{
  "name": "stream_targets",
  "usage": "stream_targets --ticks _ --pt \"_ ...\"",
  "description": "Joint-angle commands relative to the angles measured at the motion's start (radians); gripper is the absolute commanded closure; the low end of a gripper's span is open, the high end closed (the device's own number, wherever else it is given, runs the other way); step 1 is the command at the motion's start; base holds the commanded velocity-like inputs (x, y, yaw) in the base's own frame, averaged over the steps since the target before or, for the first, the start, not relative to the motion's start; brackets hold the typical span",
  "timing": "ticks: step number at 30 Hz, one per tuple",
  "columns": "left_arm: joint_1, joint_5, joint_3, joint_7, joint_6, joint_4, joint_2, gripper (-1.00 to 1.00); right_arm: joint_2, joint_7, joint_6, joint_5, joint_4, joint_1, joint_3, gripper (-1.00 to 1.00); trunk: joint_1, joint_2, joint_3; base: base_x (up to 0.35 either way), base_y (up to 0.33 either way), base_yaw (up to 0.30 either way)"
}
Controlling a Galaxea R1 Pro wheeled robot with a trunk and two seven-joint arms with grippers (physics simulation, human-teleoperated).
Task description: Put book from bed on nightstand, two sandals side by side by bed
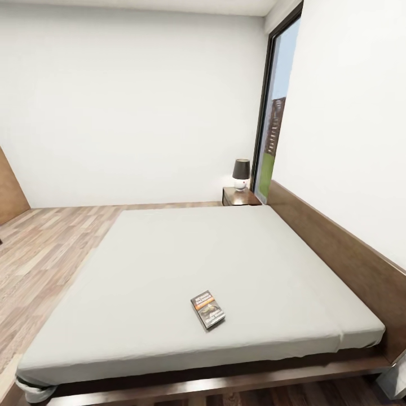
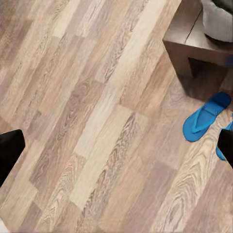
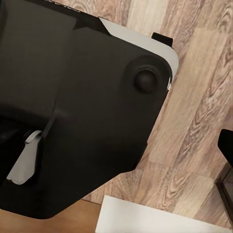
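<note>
Blue sandal (image 2: 206, 116) by left wrist; book (image 1: 208, 309) seemingly flat on bed (image 1: 169, 270).

We see the bed (image 1: 169, 265), a low dark-brown wooden platform with a plain headboard along its right side and a smooth light-grey mattress. The book (image 1: 208, 309), a thin paperback with a dark cover, an orange band and white lettering, lies flat on the mattress near the bed's closest edge, turned slightly askew. A dark-brown nightstand (image 1: 239, 197) stands just beside the bed's far corner, against the headboard wall. In the left wrist view, one bright blue sandal (image 2: 206, 116) lies flat on the wood-plank floor near a corner of a small dark wooden table; a sliver of the second sandal (image 2: 223, 141) shows just beside it.
</note>
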Motion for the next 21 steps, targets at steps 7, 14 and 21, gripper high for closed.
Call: stream_targets --ticks 7,14,21 --pt "-0.004 0.157 -0.001 0.031 -0.002 -0.007 0.157 -1.00 -0.004 0.003 0.001 0.003 0.001 0.000 0.007 -1.00 0.000 -0.001 -0.002 0.000 0.000 0.000" --pt "-0.037 0.204 -0.001 0.041 0.011 -0.094 0.270 -1.00 -0.005 0.003 0.001 0.004 0.001 0.001 0.008 -1.00 0.000 -0.001 -0.002 0.000 0.000 0.000" --pt "-0.183 0.212 -0.002 0.040 0.141 -0.301 0.306 -1.00 -0.006 0.003 0.001 0.005 0.001 0.002 0.008 -1.00 0.000 -0.001 -0.002 0.000 0.000 0.000"
